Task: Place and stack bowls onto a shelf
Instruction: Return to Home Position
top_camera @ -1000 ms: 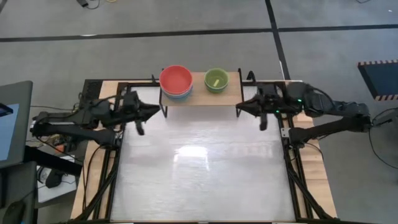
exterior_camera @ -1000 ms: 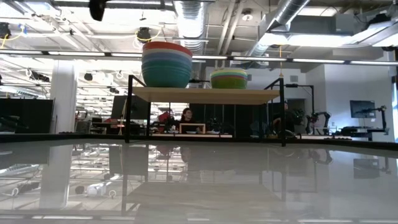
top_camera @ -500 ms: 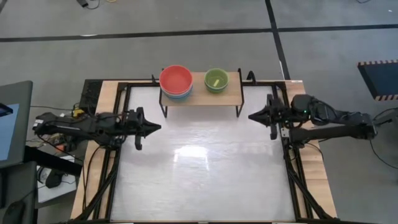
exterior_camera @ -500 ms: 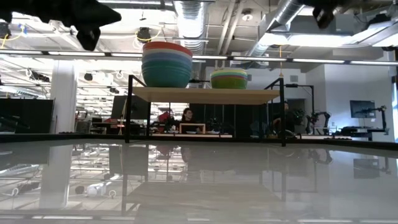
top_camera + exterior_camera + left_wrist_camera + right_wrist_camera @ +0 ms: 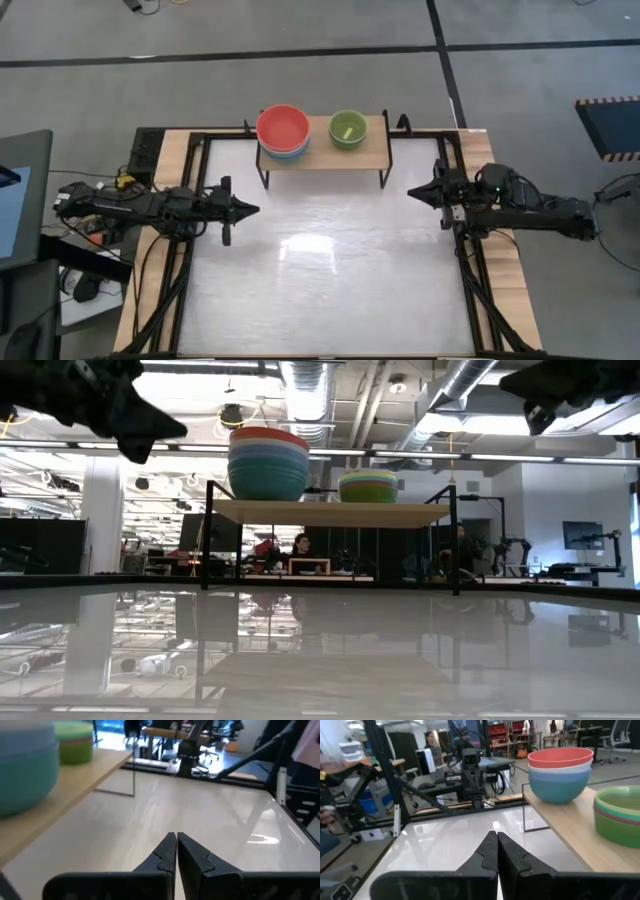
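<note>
the left gripper (image 5: 248, 209) hangs above the left edge of the table (image 5: 320, 290), holding nothing. its two fingers are pressed together, with no gap between them in the left wrist view (image 5: 175, 836). it points across the table toward the other arm.

the shelf (image 5: 375, 150) stands at the far edge of the table, well apart from the left gripper, off to one side of where its tips point. all bowls that can be seen are on the shelf.

on the shelf end nearer the left gripper stands the red stack (image 5: 283, 128): a red bowl on top, a white one under it, then blue and teal ones below. just beside it, apart from it and nearer the right gripper, is the green stack (image 5: 347, 129). it is lower, with lime green outside and thin pink and teal rims between.

the right gripper (image 5: 411, 193) hangs above the right edge of the table, near the right legs of the shelf but not touching them. its fingers are also together (image 5: 496, 834), and it holds nothing.

beyond the shelf, a person (image 5: 300, 545) is in the room.
</note>
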